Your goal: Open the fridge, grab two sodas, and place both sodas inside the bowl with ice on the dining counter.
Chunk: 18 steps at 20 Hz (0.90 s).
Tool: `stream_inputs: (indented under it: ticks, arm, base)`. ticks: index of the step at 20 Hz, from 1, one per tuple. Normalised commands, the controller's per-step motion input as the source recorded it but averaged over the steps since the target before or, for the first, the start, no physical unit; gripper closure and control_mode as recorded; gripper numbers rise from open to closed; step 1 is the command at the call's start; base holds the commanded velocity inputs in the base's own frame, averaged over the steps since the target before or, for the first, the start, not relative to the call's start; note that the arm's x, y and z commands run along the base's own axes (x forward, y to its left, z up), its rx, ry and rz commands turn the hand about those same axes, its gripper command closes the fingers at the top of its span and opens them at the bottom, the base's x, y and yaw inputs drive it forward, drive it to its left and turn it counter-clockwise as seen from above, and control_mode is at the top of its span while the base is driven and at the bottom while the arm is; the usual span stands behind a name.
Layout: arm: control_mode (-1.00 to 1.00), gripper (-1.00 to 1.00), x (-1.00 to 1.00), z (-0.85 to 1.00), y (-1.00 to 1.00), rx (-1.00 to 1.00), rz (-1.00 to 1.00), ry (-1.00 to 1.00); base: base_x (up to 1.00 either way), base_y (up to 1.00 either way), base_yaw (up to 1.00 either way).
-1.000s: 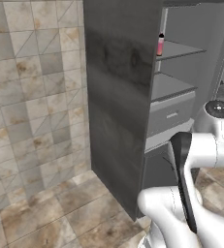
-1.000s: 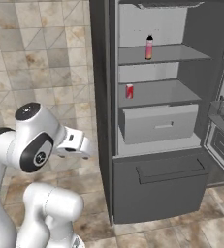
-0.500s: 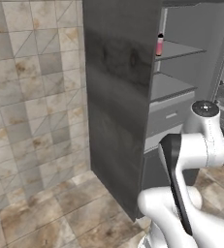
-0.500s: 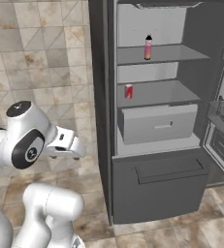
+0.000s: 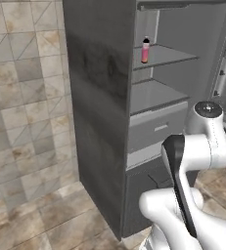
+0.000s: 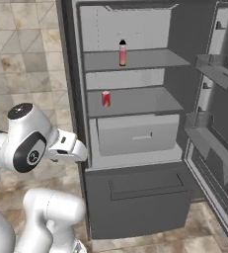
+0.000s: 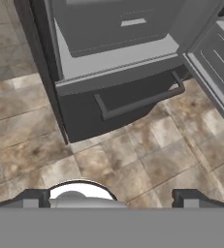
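Fridge (image 6: 135,197) door already swung open, so step in hand looks like reaching for the sodas: gripper (image 7: 111,198) spread wide, empty, aimed low at the floor; next must rise toward capped soda (image 6: 122,53) upper shelf, red soda (image 6: 106,99) shelf below.

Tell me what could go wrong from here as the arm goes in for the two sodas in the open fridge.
1. The tall soda stands near the upper shelf's front edge; a sideways nudge could tip it off.
2. The short soda sits under that shelf, so an approach from above looks blocked.
3. The open gripper points down at the floor before the fridge; swinging it up, the arm could clip the open door and its racks.
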Motion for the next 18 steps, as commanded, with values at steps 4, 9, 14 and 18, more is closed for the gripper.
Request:
stream_inputs:
  ticks: [4, 9, 14, 18]
  arm:
    - [1.0, -1.0, 0.0, 0.0, 0.0, 0.0, 0.0, 0.0]
    - [1.0, -1.0, 0.0, 0.0, 0.0, 0.0, 0.0, 0.0]
    - [1.0, -1.0, 0.0, 0.0, 0.0, 0.0, 0.0, 0.0]
    - [1.0, -1.0, 0.0, 0.0, 0.0, 0.0, 0.0, 0.0]
  base:
    - [0.61, -0.37, 0.16]
    - [0.37, -0.4, 0.18]
    - [0.28, -0.51, 0.2]
    - [0.42, -0.35, 0.22]
